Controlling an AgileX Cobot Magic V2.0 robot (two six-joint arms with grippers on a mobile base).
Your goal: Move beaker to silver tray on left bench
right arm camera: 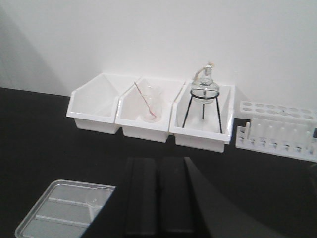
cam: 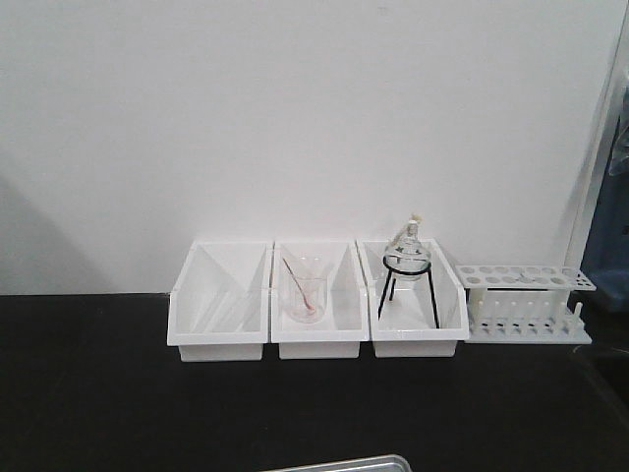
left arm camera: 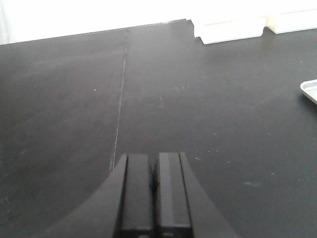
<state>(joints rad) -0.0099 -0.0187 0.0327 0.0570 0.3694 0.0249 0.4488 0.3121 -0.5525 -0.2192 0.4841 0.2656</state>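
Note:
The beaker (right arm camera: 95, 199), small and clear, stands on the silver tray (right arm camera: 52, 215) near its far right corner, partly hidden behind my right gripper's body. The tray lies on the black bench (right arm camera: 34, 144). My right gripper (right arm camera: 158, 161) is shut and empty, to the right of the tray and above the bench. My left gripper (left arm camera: 153, 156) is shut and empty over bare bench (left arm camera: 74, 99); a corner of the tray (left arm camera: 310, 90) shows at its far right. In the front view only the tray's far edge (cam: 339, 464) shows, and neither gripper nor the beaker.
Three white bins (cam: 218, 300) stand in a row at the wall. The middle one holds a flared glass with a pink-stained rod (cam: 307, 293), the right one a flask on a black tripod (cam: 407, 261). A white test-tube rack (cam: 526, 303) stands to their right.

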